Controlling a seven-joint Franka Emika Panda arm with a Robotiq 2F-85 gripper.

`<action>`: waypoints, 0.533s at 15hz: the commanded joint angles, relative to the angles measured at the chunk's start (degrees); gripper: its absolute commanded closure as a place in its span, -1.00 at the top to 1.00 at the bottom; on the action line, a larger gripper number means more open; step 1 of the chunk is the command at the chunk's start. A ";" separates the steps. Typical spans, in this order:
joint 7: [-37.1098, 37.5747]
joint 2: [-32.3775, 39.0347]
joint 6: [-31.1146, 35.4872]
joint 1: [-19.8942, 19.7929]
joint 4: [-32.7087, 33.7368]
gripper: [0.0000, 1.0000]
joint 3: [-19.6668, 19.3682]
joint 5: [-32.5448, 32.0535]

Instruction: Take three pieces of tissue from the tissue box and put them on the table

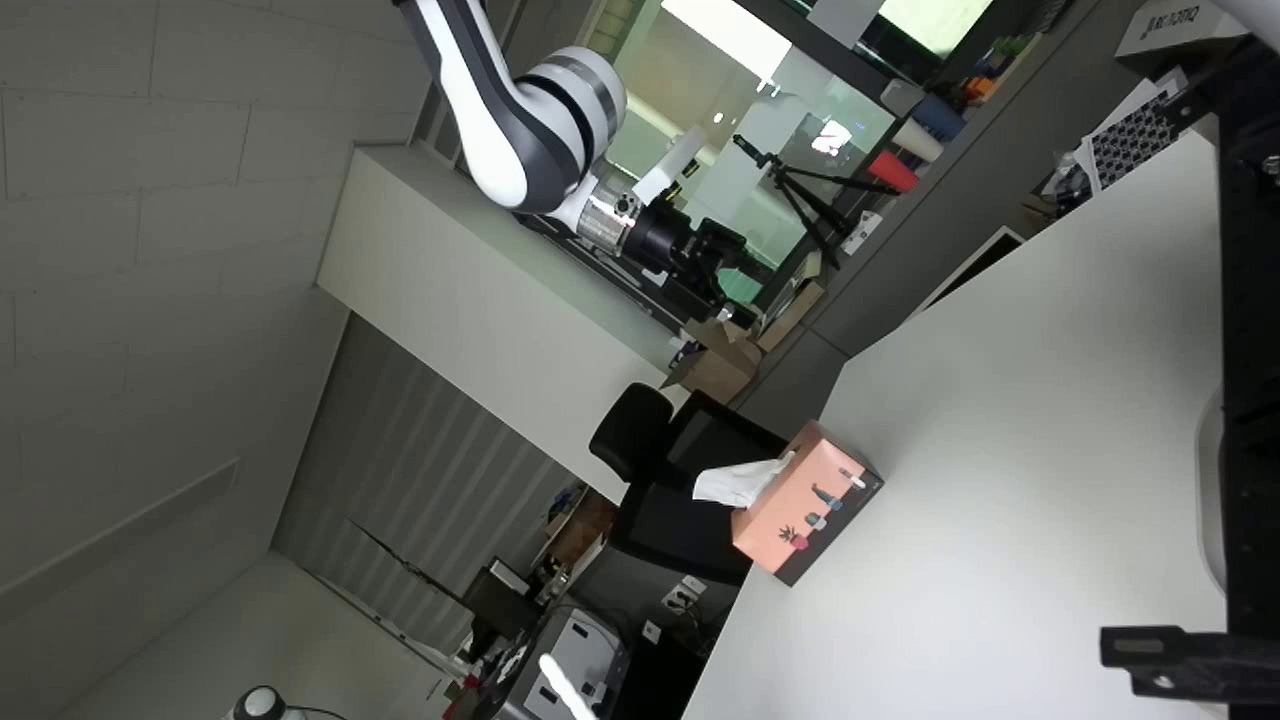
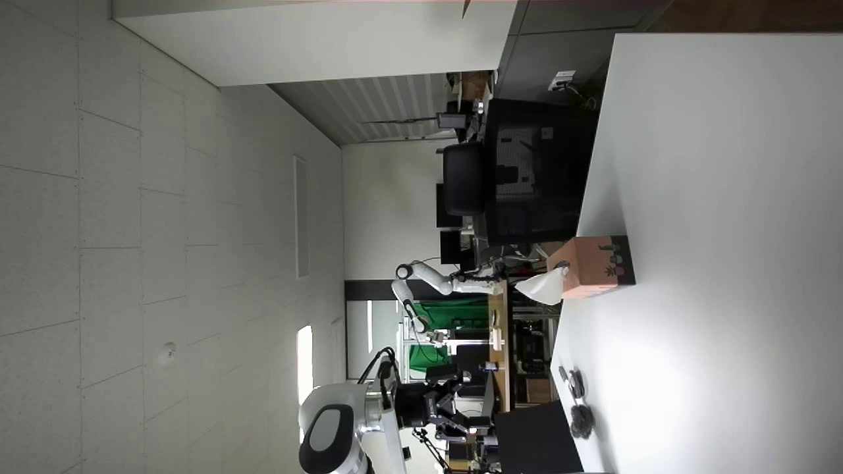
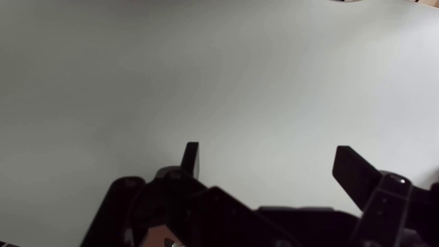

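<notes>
The pink tissue box (image 1: 800, 505) rests near an edge of the white table (image 1: 1010, 470), and a white piece of tissue (image 1: 738, 484) pokes from its top. Both also show in an exterior view, the tissue box (image 2: 589, 263) with its tissue (image 2: 543, 287) hanging out. Raised well above the table, my gripper (image 3: 267, 145) is open, its two black fingers wide apart with only bare tabletop behind the gap. A small part of the tissue box (image 3: 158, 236) peeks out behind the gripper's linkage at the bottom of the wrist view; its top is hidden there.
Black office chairs (image 2: 464, 178) stand just past the table edge by the box. Small dark items (image 2: 581, 421) lie at the table's edge, beside a black panel (image 2: 537, 438). A dark rail (image 1: 1250, 400) runs along the table's side.
</notes>
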 commanded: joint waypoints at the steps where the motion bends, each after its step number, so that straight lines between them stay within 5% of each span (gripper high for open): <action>1: 0.00 -0.01 -0.11 -0.01 0.06 1.00 0.03 0.01; 8: 1.39 6.67 18.29 -4.81 4.89 1.00 -1.58 -11.63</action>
